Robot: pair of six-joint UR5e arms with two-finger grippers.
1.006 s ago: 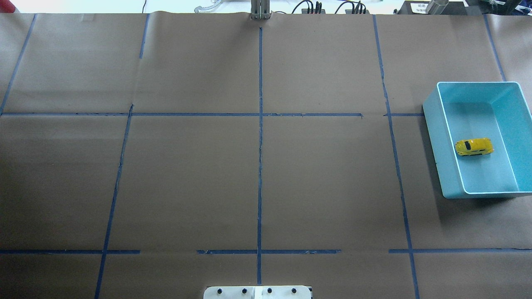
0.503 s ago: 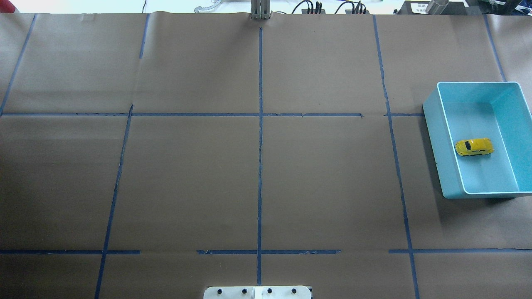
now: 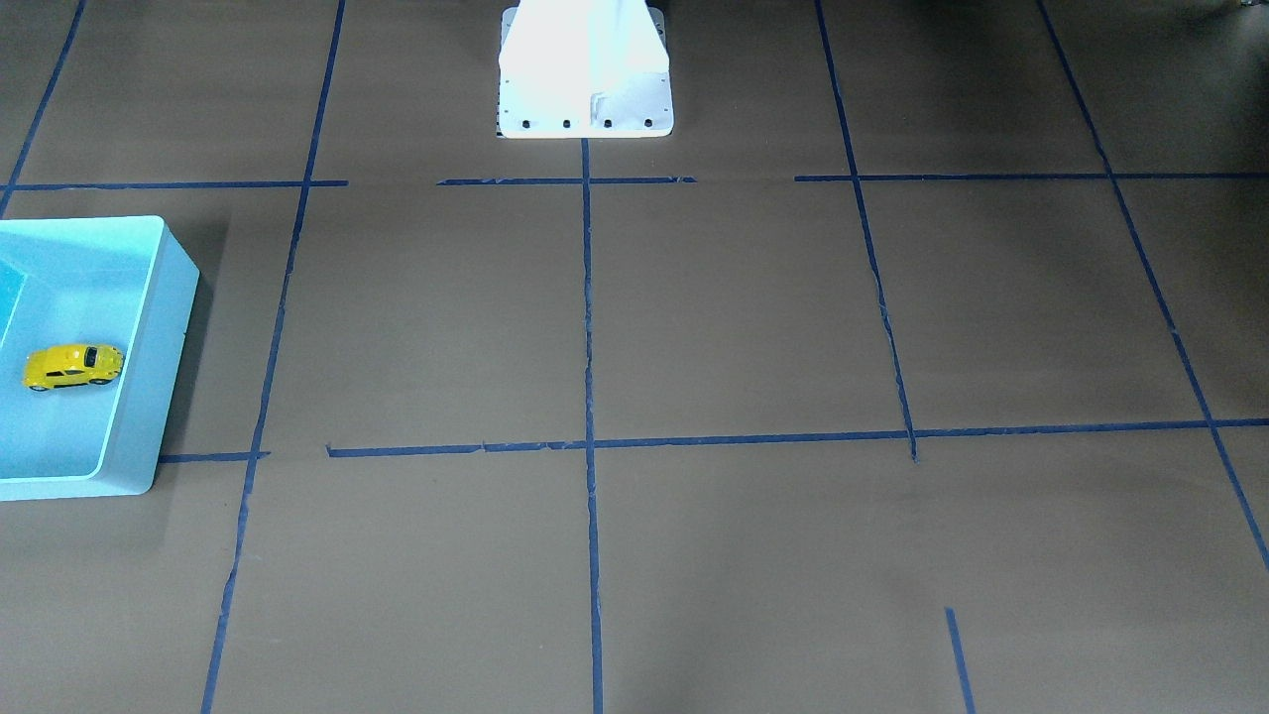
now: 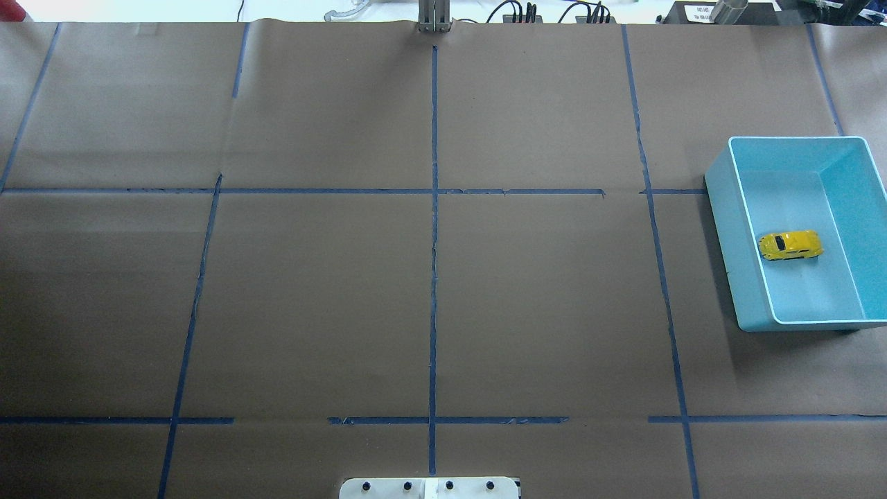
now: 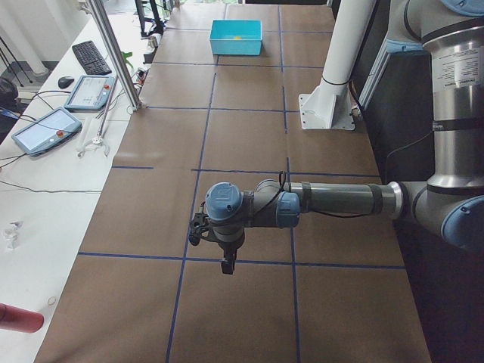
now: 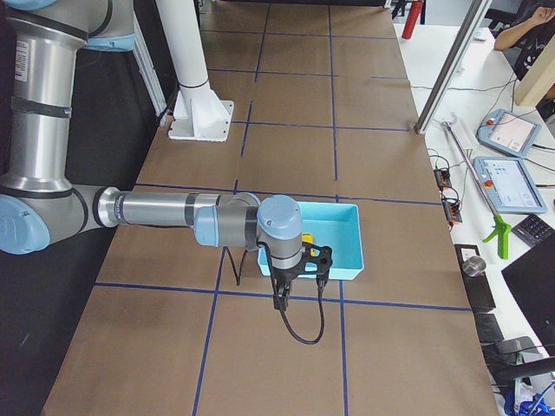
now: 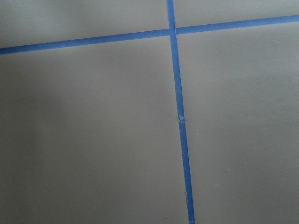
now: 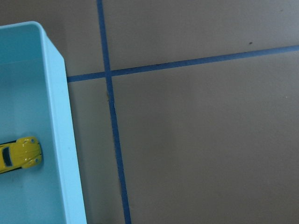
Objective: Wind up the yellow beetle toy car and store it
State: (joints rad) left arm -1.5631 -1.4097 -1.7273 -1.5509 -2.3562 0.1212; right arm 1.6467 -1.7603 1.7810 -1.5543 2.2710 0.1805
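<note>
The yellow beetle toy car [image 4: 791, 245] sits on its wheels inside the light blue bin [image 4: 729, 235] at the table's right side. Car [image 3: 72, 366] and bin [image 3: 159, 377] also show in the front-facing view, and car [image 8: 18, 155] and bin wall [image 8: 60, 140] in the right wrist view. My right gripper [image 6: 278, 303] hangs above the table just outside the bin [image 6: 347, 251], apart from the car [image 6: 307, 238]. My left gripper [image 5: 227, 266] hangs over bare paper, far from the bin [image 5: 236, 45]. I cannot tell whether either gripper is open or shut.
Brown paper with blue tape lines [image 4: 433, 277] covers the table. The white robot base [image 3: 585, 69] stands at the near edge. Tablets, a keyboard and cables [image 5: 83, 91] lie on a side table beyond the far edge.
</note>
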